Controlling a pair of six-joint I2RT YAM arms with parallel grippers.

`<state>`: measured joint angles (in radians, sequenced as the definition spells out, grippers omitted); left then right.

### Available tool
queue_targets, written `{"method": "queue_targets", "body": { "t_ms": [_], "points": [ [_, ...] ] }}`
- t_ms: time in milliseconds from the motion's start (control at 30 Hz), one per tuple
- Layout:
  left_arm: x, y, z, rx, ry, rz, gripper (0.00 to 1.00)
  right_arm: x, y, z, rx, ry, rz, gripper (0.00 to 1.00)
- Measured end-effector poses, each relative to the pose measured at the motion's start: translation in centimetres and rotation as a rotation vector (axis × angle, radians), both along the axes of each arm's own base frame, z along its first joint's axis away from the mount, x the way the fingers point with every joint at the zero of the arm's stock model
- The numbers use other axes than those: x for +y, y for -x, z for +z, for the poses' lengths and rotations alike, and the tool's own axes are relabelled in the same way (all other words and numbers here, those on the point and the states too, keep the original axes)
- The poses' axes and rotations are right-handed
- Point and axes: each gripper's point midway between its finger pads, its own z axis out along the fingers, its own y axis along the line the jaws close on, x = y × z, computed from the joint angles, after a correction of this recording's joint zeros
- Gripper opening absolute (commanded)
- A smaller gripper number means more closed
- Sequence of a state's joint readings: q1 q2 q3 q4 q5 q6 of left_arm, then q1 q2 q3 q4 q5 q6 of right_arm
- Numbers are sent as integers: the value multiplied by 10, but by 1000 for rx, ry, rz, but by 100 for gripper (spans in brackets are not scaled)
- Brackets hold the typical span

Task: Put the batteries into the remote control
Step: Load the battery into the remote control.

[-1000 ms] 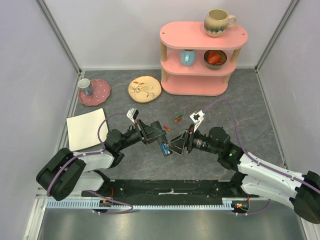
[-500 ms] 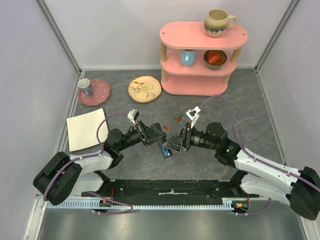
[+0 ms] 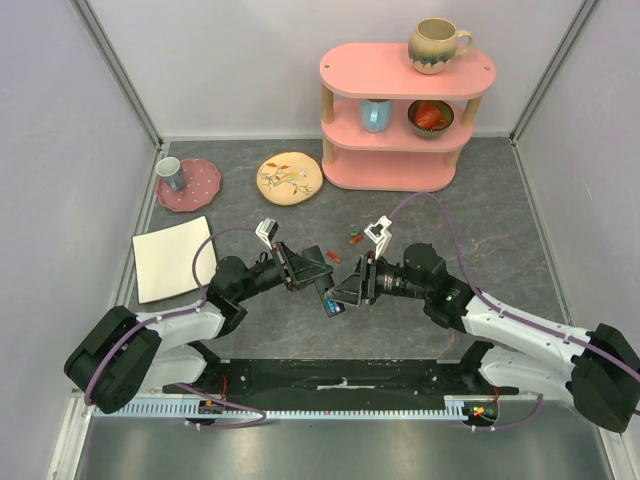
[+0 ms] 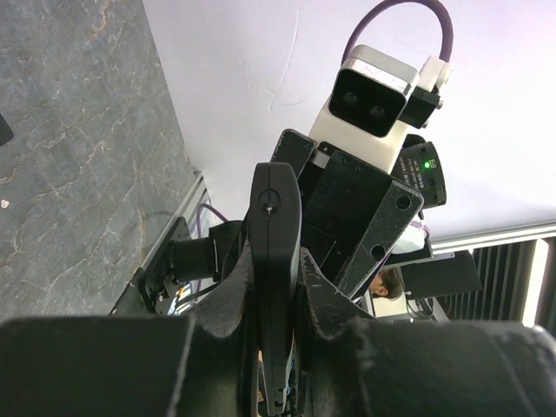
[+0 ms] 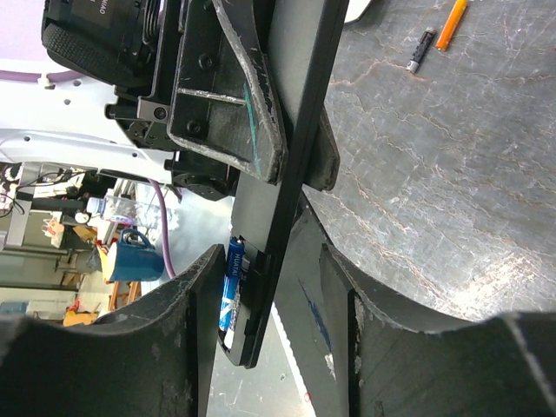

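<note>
Working the arms remotely: my left gripper [image 3: 312,268] is clamped tight on the remote control [image 4: 274,208], holding it edge-on off the table [image 3: 500,200]. My right gripper [image 5: 271,261] faces it, jaws part open astride the remote's lower end. A blue battery [image 5: 230,282] sits there, just inside one finger. Loose batteries [image 3: 355,237] lie beyond both grippers.

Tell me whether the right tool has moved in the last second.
Yes: right tool shifted left, toward the remote control, judged against the pink shelf.
</note>
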<state>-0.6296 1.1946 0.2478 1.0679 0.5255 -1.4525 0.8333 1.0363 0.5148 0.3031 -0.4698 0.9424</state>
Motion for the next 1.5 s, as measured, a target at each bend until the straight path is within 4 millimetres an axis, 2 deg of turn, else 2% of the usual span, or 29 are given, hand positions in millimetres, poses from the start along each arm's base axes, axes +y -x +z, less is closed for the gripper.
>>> {"method": "queue_targets", "body": {
  "t_ms": [500, 633, 767, 800, 867, 900, 1000, 1100, 1300, 1500],
  "points": [
    [0, -1, -4, 1, -19, 8, 2, 3, -1, -1, 9, -6, 3, 41],
    [0, -2, -6, 3, -28, 13, 2, 3, -1, -3, 12, -3, 4, 32],
    [1, -2, -5, -10, -30, 15, 2, 3, -2, -4, 20, -1, 0, 29],
    [1, -2, -5, -15, -31, 15, 2, 4, -2, -4, 22, -1, 0, 29],
    [1, -1, -4, -21, -32, 16, 2, 4, -2, -4, 23, -2, -1, 37],
    [1, -1, -4, -24, -33, 16, 2, 4, -2, -3, 25, -3, -1, 47],
    [1, -2, -4, -20, -34, 22, 2, 3, -3, -5, 30, 4, -12, 60],
    [2, -2, -3, -25, -31, 22, 2, 1, -5, -8, 40, 18, -32, 64],
    [2, -2, -2, -30, -28, 23, 2, -2, -5, -6, 41, 19, -47, 64],
    [2, -2, -1, -32, -26, 23, 2, -3, -3, 2, 31, -2, -45, 59]
  ]
}}
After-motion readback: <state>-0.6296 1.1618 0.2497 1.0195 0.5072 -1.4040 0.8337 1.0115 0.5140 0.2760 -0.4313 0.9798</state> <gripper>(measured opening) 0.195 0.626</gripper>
